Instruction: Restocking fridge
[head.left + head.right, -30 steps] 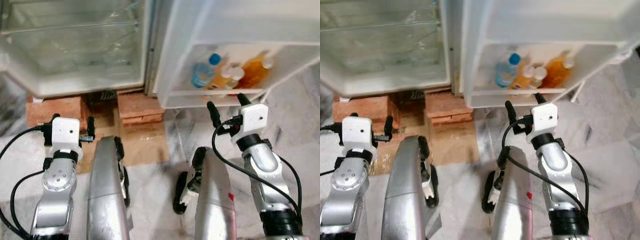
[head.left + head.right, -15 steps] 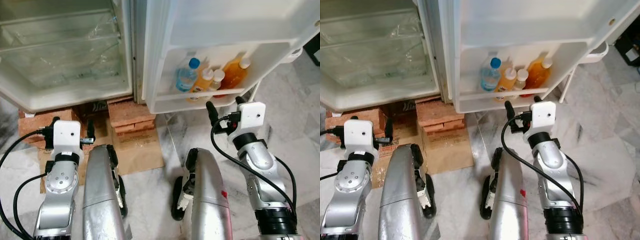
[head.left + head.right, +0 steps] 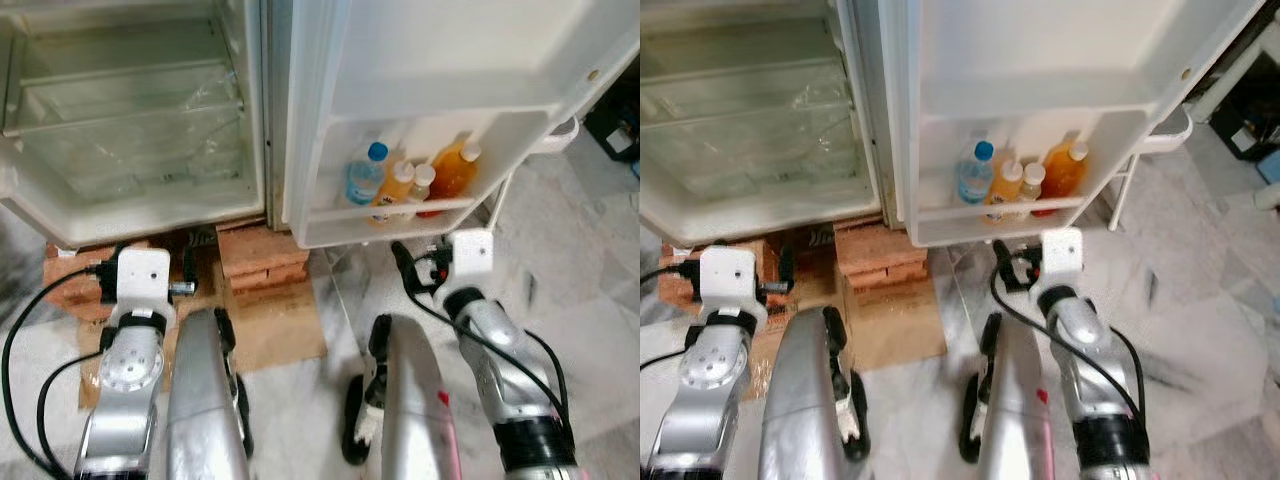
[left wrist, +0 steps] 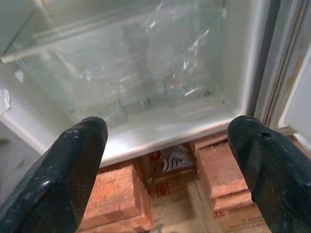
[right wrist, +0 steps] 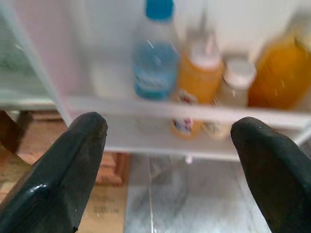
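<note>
A: Where do we stand?

B: Before the open fridge (image 3: 140, 150). Its door (image 3: 450, 60) swings out on our right, and the bottom door shelf (image 3: 400, 215) carries four bottles in a row.

A: Which bottles?

B: A clear water bottle with a blue cap (image 3: 364, 178), then an orange squeeze bottle with a white cap (image 3: 392, 188), a smaller white-capped bottle (image 3: 418, 190) just beside it, and a rounder bottle of orange drink (image 3: 455, 172) at the outer end. All upright behind the shelf rail.

A: And our right gripper (image 5: 167, 160)?

B: It hangs low in front of that shelf, apart from the rail, its black fingers (image 5: 63, 165) spread wide with nothing between them.

A: The left gripper (image 4: 170, 160)?

B: Facing the main compartment, fingers (image 4: 58, 170) also splayed wide and empty. Ahead of it we see glass shelves (image 4: 121, 73) with crinkled clear plastic wrap on them.

A: What's beneath the fridge?

B: Red bricks (image 3: 262, 258) prop it up, with flattened cardboard (image 3: 270, 320) lying on the marble floor (image 3: 570, 300).
</note>
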`<state>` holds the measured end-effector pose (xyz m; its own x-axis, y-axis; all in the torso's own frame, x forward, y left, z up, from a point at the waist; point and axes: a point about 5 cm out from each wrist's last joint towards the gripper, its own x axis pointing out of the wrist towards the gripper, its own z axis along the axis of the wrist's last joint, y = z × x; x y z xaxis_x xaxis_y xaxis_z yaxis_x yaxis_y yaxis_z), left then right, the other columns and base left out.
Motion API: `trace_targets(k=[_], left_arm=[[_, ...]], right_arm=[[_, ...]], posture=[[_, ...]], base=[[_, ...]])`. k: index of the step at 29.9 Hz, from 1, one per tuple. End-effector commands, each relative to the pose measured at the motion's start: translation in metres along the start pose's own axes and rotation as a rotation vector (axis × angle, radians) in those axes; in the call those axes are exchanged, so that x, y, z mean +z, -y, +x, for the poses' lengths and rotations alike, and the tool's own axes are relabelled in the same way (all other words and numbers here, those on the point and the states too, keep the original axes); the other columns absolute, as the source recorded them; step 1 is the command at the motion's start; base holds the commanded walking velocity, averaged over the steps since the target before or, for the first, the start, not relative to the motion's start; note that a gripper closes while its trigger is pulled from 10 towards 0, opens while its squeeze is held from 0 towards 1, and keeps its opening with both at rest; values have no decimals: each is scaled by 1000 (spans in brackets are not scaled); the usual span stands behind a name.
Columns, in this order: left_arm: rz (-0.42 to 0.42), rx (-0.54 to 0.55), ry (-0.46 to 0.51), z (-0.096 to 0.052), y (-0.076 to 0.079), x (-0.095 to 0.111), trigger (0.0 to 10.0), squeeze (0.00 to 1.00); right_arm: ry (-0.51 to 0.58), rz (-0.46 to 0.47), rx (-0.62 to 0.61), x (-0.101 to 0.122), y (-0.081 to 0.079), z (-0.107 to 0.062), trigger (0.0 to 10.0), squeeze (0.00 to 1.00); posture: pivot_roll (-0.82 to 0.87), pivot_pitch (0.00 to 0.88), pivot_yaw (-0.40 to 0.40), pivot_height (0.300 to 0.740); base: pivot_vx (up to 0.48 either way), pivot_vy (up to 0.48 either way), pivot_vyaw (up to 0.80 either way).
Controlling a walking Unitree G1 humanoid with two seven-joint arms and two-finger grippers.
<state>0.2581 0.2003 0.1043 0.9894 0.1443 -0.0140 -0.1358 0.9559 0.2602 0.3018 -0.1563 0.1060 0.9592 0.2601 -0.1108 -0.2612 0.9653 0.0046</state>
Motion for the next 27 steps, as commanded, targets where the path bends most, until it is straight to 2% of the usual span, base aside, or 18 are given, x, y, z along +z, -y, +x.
trace_targets(k=[1, 7, 13, 27], left_arm=[[11, 1, -16, -2, 2, -5, 10000, 0], [1, -3, -9, 1, 6, -4, 10000, 0], [-15, -1, 5, 4, 9, -3, 10000, 0], [-28, -7, 12, 5, 12, -4, 10000, 0]], right_arm=[[-36, 9, 3, -9, 1, -3, 10000, 0], [2, 27, 18, -3, -1, -2, 10000, 0], [72, 70, 23, 13, -1, 7, 10000, 0], [92, 78, 2, 18, 0, 10, 10000, 0]], posture=[[115, 149, -95, 536], [112, 139, -99, 536], [109, 128, -109, 554], [102, 127, -109, 603]], base=[[-307, 0, 0], [-306, 0, 0], [0, 0, 0], [0, 0, 0]])
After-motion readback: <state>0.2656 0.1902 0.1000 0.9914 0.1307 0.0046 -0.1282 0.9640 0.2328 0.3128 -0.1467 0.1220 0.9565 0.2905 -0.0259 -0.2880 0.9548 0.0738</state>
